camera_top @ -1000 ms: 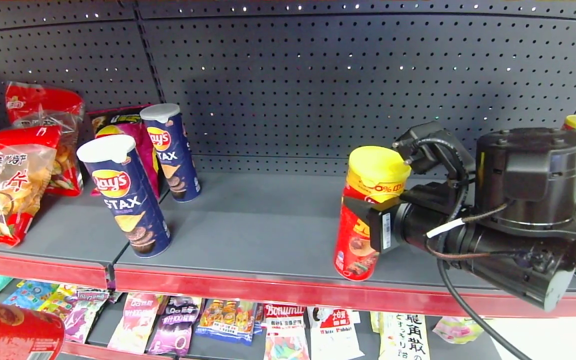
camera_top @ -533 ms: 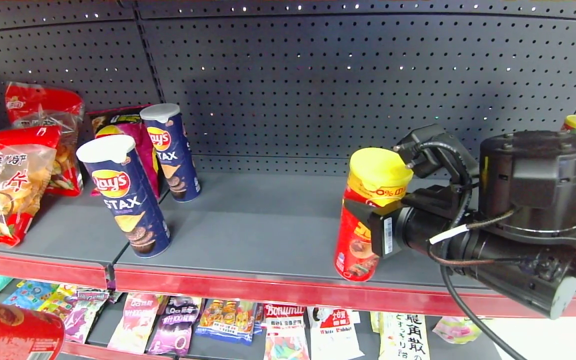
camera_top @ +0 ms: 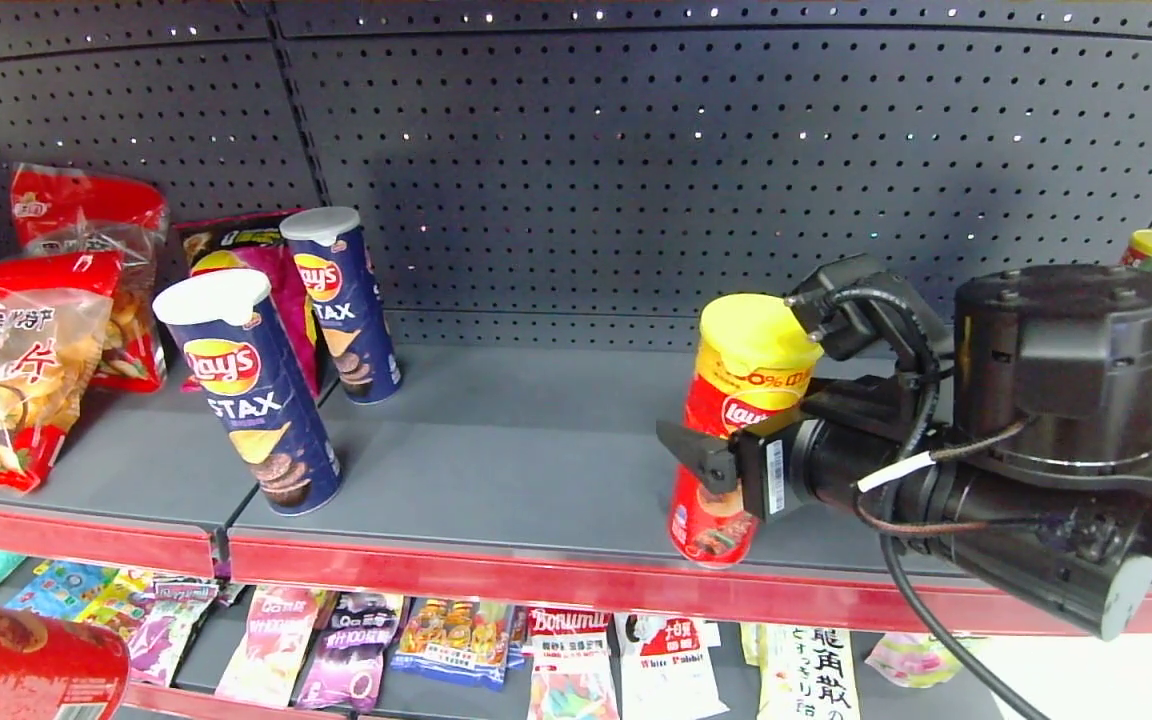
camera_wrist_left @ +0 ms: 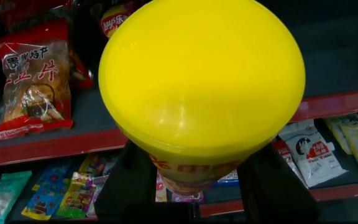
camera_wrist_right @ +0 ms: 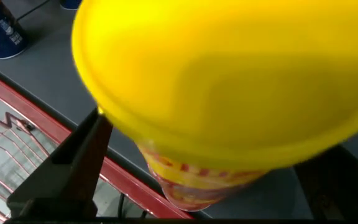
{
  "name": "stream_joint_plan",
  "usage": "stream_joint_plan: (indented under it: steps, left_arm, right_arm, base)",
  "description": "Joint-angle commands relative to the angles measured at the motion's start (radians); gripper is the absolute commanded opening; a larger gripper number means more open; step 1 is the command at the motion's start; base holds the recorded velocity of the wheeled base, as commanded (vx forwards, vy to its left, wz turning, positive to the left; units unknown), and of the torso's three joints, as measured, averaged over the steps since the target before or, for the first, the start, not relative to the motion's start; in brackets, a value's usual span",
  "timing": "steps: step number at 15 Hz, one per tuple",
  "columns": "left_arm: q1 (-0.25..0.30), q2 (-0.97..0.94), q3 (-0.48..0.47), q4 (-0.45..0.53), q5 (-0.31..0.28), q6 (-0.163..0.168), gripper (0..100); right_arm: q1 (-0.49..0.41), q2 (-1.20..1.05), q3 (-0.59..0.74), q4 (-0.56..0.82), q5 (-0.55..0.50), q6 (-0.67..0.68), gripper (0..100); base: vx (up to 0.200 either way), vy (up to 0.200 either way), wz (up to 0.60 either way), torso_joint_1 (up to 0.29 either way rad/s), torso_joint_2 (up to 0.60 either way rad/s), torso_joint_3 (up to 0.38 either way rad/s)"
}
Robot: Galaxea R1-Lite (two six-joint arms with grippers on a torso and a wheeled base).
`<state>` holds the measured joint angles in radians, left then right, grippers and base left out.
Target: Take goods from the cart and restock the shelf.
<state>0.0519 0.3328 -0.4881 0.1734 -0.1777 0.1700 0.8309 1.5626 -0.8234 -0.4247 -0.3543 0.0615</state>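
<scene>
Nearest, low at the robot's left, the left gripper (camera_wrist_left: 197, 183) is clamped on a spare can (camera_wrist_left: 201, 81), red with a yellow lid, with one dark finger against each side of its body. In the head view this can lies on its side, lower than the shelf's lip. Just beyond, a lower tier carries a row of small packets (camera_top: 456, 640). Above them runs the shelf (camera_top: 536, 450), grey with a red front lip. Just behind that lip, toward the right, stands the red can (camera_top: 746, 380), upright with its yellow lid on. The right gripper (camera_wrist_right: 197, 177) sits at the can's right and straddles its middle with the jaws apart (the right wrist view shows a gap between the near finger (camera_top: 691, 455) and the can's side). Well apart to the left, a front blue can (camera_top: 246, 400) stands near the lip. A rear blue can (camera_top: 341, 300) stands deeper in, just beside a purple bag (camera_top: 236, 250). Two red snack bags (camera_top: 21, 380) lean at the far left. A dark pegboard (camera_top: 636, 180) closes the back.
</scene>
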Motion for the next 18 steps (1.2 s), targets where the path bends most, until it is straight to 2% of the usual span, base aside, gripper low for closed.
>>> stream_joint_plan:
  steps: [1,9,12,14,16,18]
  left_arm:
    - [0.0,0.0,0.0,0.0,0.0,0.0,0]
    - [-0.001,0.006,-0.001,0.0,-0.006,0.002,0]
    - [-0.004,0.015,-0.006,0.006,-0.008,0.009,0]
    - [-0.003,0.034,-0.003,0.014,-0.003,0.08,0]
    - [-0.003,0.037,-0.006,0.014,-0.003,0.105,0]
    - [-0.003,0.037,-0.02,0.012,-0.003,0.114,0]
  right_arm:
    - [0.004,-0.016,0.015,-0.003,0.0,0.0,100]
    - [0.002,-0.274,0.234,-0.003,0.008,0.012,100]
    - [-0.006,-0.473,0.363,0.004,0.032,-0.034,100]
    - [-0.042,-0.639,0.46,0.053,0.087,-0.092,100]
    - [-0.101,-0.774,0.475,0.172,0.092,-0.154,100]
    - [-0.231,-0.894,0.466,0.287,0.086,-0.172,100]
  base:
    - [0.0,0.0,0.0,0.0,0.0,0.0]
    - [0.0,0.0,0.0,0.0,0.0,0.0]
    - [0.0,0.0,0.0,0.0,0.0,0.0]
    - [0.0,0.0,0.0,0.0,0.0,0.0]
    - [0.0,0.0,0.0,0.0,0.0,0.0]
    - [0.0,0.0,0.0,0.0,0.0,0.0]
